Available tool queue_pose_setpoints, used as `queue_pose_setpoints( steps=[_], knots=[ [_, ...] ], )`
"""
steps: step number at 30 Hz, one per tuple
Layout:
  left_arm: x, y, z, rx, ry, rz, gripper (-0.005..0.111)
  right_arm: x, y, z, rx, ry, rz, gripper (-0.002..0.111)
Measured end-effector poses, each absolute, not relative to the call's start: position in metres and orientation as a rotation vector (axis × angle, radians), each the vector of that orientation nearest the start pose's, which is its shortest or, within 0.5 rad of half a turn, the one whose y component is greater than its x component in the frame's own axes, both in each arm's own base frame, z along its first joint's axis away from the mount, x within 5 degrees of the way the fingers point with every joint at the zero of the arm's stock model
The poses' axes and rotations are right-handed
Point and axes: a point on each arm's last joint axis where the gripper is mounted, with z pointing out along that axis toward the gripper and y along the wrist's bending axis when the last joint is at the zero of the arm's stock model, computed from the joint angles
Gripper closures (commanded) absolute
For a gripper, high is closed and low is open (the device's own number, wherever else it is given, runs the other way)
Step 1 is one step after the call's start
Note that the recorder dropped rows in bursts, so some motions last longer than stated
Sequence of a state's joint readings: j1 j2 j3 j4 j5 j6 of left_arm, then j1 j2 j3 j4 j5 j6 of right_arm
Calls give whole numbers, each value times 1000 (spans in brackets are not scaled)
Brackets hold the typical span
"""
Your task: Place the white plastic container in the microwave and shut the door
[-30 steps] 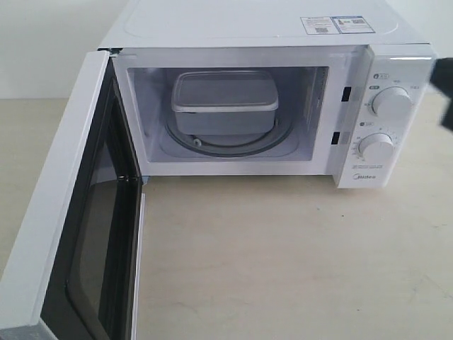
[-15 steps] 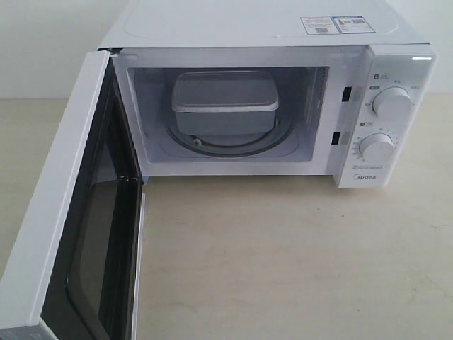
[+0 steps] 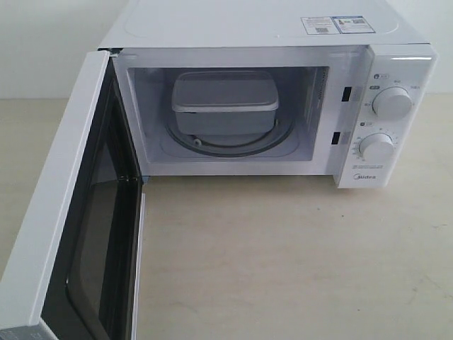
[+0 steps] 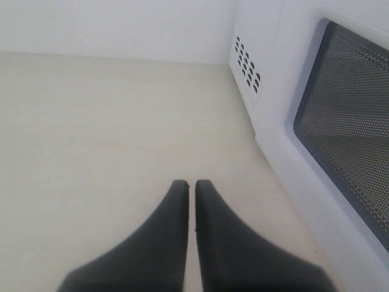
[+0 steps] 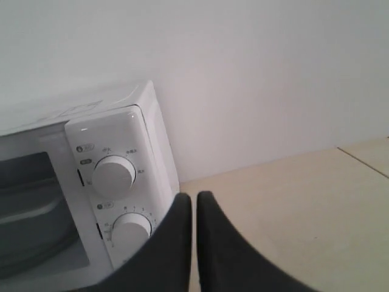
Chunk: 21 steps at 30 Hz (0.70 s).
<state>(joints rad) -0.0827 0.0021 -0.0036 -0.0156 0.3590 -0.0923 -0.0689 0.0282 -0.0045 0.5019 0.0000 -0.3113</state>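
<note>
Only the right gripper moved over the last half second: white plastic container (image 3: 225, 103) sits inside the microwave (image 3: 393, 67), seemingly on its turntable (image 3: 284, 139), door (image 3: 62, 202) open; left gripper (image 4: 191, 186) and right gripper (image 5: 194, 198) closed, empty.

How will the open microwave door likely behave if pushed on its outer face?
The door looks a rigid hinged panel, so it should swing rather than flex. Its smooth white face may let the shut left gripper slip. The boxy microwave probably will not shift.

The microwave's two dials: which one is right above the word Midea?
The lower dial, sitting just over the Midea logo. The upper dial is higher, near the top edge of the microwave.
</note>
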Motion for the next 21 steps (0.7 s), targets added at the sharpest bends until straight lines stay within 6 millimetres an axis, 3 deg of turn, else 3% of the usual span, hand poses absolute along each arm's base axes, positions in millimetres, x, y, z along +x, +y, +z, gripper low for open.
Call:
queue_pose_setpoints(
  steps=[10, 15, 21],
  knots=[
    [53, -5, 182, -18, 1843, -138, 102, 55, -9, 183, 201, 1818, -20, 108],
    [53, -5, 182, -18, 1843, -138, 102, 54, -9, 182, 198, 1821, -17, 108],
    [53, -5, 182, -18, 1843, -138, 102, 55, 0, 182, 65, 1832, 86, 108]
  ],
)
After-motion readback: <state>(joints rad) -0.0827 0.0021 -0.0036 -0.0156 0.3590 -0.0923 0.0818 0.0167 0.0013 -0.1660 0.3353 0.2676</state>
